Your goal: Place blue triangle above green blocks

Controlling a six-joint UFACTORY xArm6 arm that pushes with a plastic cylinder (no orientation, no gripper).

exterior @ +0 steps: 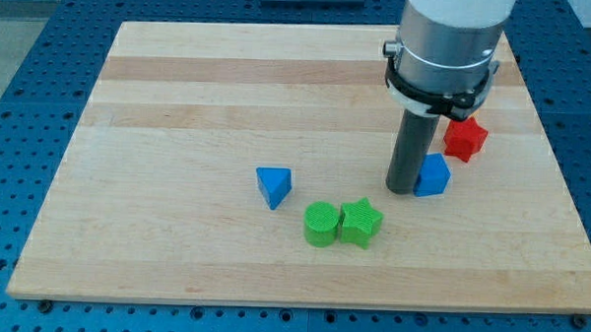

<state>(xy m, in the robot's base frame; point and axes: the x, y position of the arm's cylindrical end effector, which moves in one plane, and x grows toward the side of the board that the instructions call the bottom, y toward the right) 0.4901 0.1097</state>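
There is no brand, label or lettering to read anywhere on the wooden board (179,103) or on the pieces lying on it. The blue triangle (273,186) is a small solid wedge in bright blue, lying a little towards the view's left of the board's middle, with one corner pointing down towards the view's bottom. Just down and to the view's right of it sit the two green pieces, a green cylinder (321,224) and a green star (360,222), touching side by side; the triangle is near the cylinder but apart from it. Further to the view's right the arm comes down as a grey-and-white column ending in a dark rod, and my tip (404,189) rests on the board right against the left side of a blue cube-like block (434,176). A red star-shaped block (465,138) lies just up and right of that one. The arm carries no jaws, only the rod. The board sits on a blue perforated table (24,38).
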